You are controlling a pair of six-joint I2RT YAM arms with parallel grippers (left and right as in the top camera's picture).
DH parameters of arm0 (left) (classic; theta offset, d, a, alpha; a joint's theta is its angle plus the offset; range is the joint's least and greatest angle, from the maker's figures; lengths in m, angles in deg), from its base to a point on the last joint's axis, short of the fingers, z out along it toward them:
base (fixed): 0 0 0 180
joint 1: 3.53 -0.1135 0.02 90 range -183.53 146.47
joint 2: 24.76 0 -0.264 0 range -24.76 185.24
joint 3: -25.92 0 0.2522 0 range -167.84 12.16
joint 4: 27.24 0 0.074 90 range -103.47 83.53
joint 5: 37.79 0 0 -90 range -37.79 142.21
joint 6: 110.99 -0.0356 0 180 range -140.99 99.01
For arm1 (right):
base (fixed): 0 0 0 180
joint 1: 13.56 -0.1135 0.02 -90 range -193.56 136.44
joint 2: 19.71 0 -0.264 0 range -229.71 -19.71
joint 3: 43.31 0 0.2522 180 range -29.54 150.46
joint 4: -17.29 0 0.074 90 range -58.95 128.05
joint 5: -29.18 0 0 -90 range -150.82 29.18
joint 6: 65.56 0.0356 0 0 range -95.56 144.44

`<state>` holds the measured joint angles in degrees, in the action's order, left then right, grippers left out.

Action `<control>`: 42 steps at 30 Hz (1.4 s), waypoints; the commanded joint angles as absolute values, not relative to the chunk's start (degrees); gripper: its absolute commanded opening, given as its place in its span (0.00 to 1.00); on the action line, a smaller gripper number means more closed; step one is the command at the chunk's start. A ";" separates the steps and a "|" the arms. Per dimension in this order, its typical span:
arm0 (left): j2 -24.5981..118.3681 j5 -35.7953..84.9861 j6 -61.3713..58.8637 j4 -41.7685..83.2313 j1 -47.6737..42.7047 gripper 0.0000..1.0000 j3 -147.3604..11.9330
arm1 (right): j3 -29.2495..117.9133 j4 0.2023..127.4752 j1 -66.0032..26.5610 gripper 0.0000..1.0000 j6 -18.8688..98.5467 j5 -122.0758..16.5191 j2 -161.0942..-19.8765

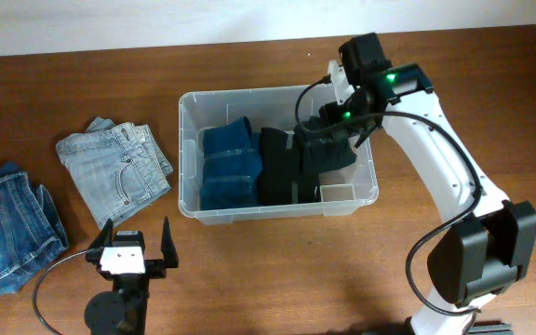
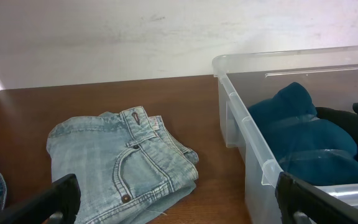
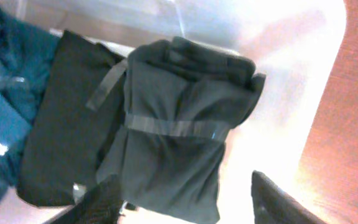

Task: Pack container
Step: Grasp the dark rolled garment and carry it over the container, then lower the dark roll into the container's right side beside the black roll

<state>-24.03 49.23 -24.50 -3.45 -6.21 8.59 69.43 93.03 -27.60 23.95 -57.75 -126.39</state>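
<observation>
Wooden worktop (image 1: 277, 270): packing under way, container (image 1: 186, 104) right of centre, toward the far edge.
Right hand (image 3: 188, 202) half open over grey bundle (image 3: 179, 124) inside, apparently not gripping; left hand (image 1: 138, 240) wide, empty, near edge. Next: fetch light jeans (image 1: 119, 167), left side.

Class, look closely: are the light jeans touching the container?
Apart. The left wrist view shows a strip of bare table between the light jeans and the container.
</observation>
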 commanded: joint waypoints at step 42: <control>-24.42 49.47 -25.39 -3.58 -6.45 1.00 9.18 | 62.22 85.97 -29.39 0.04 32.12 -56.75 -126.78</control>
